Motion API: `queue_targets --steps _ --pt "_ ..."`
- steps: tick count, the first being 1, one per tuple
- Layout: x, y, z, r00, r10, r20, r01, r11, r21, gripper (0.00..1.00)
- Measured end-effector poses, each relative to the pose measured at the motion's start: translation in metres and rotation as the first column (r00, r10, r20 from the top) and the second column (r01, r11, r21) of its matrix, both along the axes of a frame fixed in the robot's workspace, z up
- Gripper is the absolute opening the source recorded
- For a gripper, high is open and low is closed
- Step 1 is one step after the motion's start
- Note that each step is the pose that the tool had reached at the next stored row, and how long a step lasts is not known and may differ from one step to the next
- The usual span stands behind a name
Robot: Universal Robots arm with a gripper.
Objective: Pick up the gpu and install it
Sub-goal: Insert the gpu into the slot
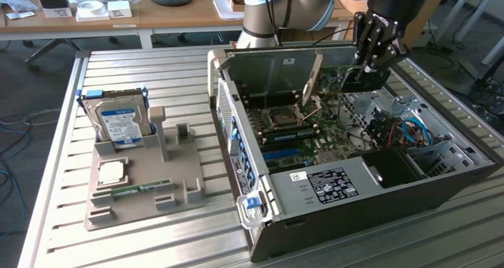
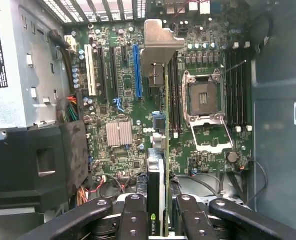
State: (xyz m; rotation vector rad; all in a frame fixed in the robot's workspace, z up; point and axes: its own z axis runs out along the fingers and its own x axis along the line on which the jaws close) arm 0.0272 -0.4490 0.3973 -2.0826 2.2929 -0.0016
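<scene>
In the exterior view, the gripper point(image 1: 367, 67) hung above the open steel case point(image 1: 346, 221), jaws clenched on the gpu point(image 1: 369, 82), clear of the walls. In the wrist view, the thin card stood edge-on above the green motherboard point(image 2: 118, 110), its flat silver bracket point(image 2: 160, 45) near the blue slot point(image 2: 137, 70).

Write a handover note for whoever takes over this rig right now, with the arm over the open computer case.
Gripper: shut on the gpu, card held on edge.
Where: over the motherboard inside the open case, silver bracket toward the case's rear, not in the blue slot.
Done: gpu picked up and brought to the case.
Left: gpu not yet seated in a slot.
</scene>
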Motion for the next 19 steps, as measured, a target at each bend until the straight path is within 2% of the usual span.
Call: queue_targets --steps 6,7,8,19 --pt "-0.001 0.0002 0.0 1.0 0.0 0.0 0.0 1.0 -0.0002 0.27" --pt "-0.006 0.0025 0.0 1.0 0.0 0.0 0.0 1.0 -0.0021 0.27" --pt "-0.01 0.0068 -0.0001 1.0 0.0 0.0 0.0 1.0 -0.0038 0.27" --pt "-0.01 0.0077 -0.0009 1.0 0.0 0.0 0.0 1.0 -0.0043 0.27"
